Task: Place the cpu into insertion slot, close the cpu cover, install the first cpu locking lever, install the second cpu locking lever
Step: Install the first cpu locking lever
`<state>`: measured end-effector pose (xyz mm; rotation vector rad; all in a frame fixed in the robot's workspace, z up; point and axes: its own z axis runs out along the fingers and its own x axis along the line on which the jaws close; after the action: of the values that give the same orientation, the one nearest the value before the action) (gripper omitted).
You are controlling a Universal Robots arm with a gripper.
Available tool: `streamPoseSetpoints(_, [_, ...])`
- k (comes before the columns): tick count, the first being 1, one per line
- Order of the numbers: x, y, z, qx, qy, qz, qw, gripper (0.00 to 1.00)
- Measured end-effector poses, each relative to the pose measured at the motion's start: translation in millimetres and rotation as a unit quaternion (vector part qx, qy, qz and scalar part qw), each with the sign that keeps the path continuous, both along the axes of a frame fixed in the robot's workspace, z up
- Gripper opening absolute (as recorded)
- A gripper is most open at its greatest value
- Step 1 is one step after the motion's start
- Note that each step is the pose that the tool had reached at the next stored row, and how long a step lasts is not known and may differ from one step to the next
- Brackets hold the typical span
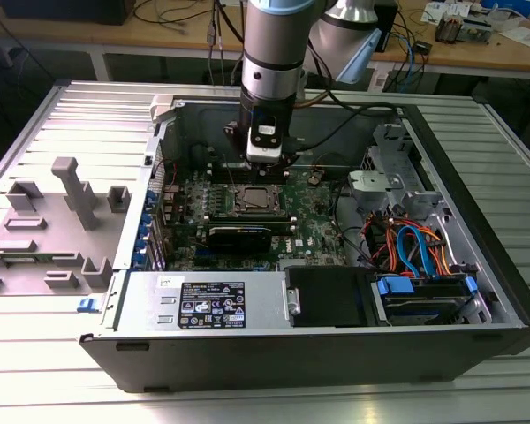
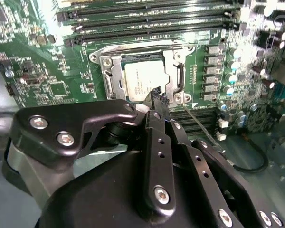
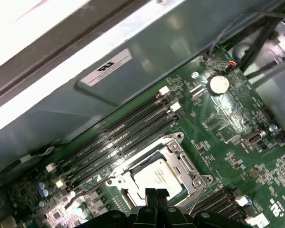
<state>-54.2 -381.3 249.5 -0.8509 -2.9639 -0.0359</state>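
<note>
The black fingers, pressed together on nothing, hover over a corner of the cpu, lying flat, metal top up, in the insertion slot inside the cpu cover. Long memory slots run alongside, parallel to its edge.

cpu: matt silvery metal; cpu cover: dull grey metal

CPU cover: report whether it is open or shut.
Shut: the dull grey metal cpu cover lies flat, framing the silvery square cpu seen through its window in both wrist views.
</note>
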Motion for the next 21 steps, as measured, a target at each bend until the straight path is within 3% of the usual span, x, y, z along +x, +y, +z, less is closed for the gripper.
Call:
streamPoseSetpoints(2, [0.0, 0.0, 0.0, 0.0000, 0.0000, 0.028, 0.99962, 0.11])
streamPoseSetpoints(6, [0.0, 0.0, 0.0, 0.0000, 0.0000, 0.057, 0.99840, 0.11])
streamPoseSetpoints(21, [0.0, 0.0, 0.0, 0.0000, 0.0000, 0.058, 0.99834, 0.11])
